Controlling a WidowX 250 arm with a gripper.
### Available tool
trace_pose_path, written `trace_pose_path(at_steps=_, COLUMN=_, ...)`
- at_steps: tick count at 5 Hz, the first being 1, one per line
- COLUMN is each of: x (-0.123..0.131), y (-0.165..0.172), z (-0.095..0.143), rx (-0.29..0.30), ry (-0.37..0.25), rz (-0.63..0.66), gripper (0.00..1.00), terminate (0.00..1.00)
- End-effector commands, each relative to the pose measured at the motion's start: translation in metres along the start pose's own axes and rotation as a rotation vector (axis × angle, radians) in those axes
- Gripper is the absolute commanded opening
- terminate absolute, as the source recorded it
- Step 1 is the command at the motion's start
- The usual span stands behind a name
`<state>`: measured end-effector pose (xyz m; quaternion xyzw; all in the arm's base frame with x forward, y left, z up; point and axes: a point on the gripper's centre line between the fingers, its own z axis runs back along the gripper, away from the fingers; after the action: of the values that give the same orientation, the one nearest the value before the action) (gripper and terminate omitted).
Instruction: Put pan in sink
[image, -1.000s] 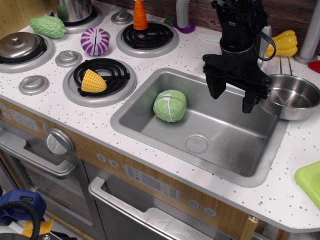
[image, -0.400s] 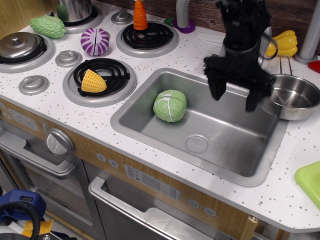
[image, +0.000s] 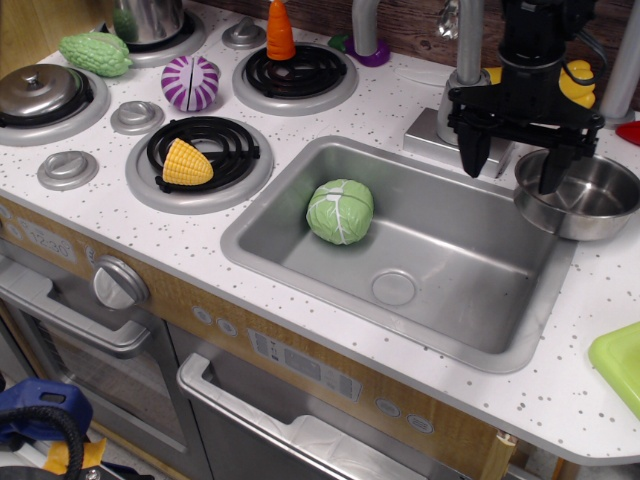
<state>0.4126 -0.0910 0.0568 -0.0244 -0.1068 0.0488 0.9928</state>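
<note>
The gripper (image: 512, 167) hangs over the far right corner of the sink (image: 440, 300), its two dark fingers spread wide and pointing down — nothing is held between them. One finger (image: 475, 150) hangs over the basin's back edge, and the other (image: 550, 170) overlaps the near rim of the pan (image: 585, 195); whether it touches the metal cannot be told from this angle.

The pan sits upright on the desk (image: 300, 120) at the 3 o'clock side of the sink, its left rim just over the basin's right edge. Its bowl is shiny and holds nothing.

Inside the sink a green cabbage (image: 340, 211) lies toward the 9 o'clock side, well apart from the round drain (image: 393, 288), which lies at about 5 o'clock from it.

Out at 9 o'clock from the sink, a corn cob (image: 186, 163) rests on a black-coiled burner (image: 203, 148). Farther back stand a purple vegetable (image: 190, 82), a green bumpy gourd (image: 95, 54) and a carrot (image: 281, 30) — the carrot at the far edge of another burner (image: 295, 72). A lidded grey pot (image: 40, 92) sits at the far left.
</note>
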Motion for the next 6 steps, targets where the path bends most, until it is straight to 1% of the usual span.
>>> trace_pose_path(at_steps=1, x=0.017, y=-0.004, z=0.007, rx=0.015, ry=-0.056, rz=0.078, gripper=1.0, terminate=0.0)
trace_pose_path(at_steps=2, x=0.016, y=0.005, z=-0.005, rx=-0.008, ry=-0.058, rz=0.104, gripper=1.0, terminate=0.0)
trace_pose_path(at_steps=3, x=0.015, y=0.007, z=-0.01, rx=-0.008, ry=-0.064, rz=0.121, gripper=1.0, terminate=0.0)
trace_pose_path(at_steps=4, x=0.018, y=0.007, z=-0.021, rx=-0.028, ry=-0.077, rz=0.128, gripper=1.0, terminate=0.0)
trace_pose_path(at_steps=5, x=0.023, y=0.009, z=-0.031, rx=-0.066, ry=-0.074, rz=0.13, gripper=1.0, terminate=0.0)
trace_pose_path(at_steps=6, x=0.025, y=0.008, z=-0.042, rx=-0.09, ry=-0.062, rz=0.143, gripper=1.0, terminate=0.0)
